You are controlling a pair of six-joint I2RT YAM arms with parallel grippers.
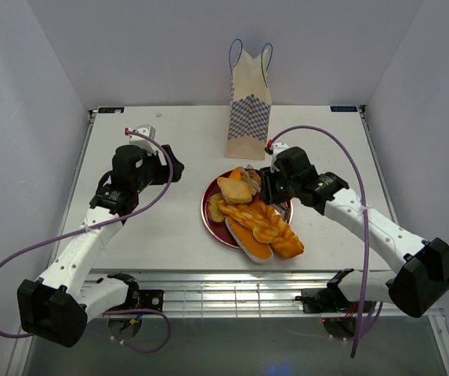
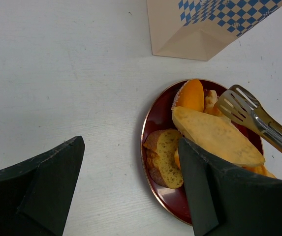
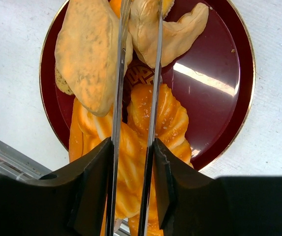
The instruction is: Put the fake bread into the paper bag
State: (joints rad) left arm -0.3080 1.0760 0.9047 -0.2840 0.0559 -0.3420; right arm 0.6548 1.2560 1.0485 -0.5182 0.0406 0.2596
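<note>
My right arm reaches in from the near right corner, elbow bent, wrist tipped down over the dark red plate (image 1: 206,210). My right gripper (image 3: 133,152) is clamped on metal tongs (image 3: 154,73), whose blades straddle a pale piece of the fake bread (image 1: 255,218), heaped mid-table toward the near edge. My left gripper (image 1: 168,169) hangs spread and empty left of the plate. The paper bag (image 1: 249,106) stands upright at the middle of the far edge.
</note>
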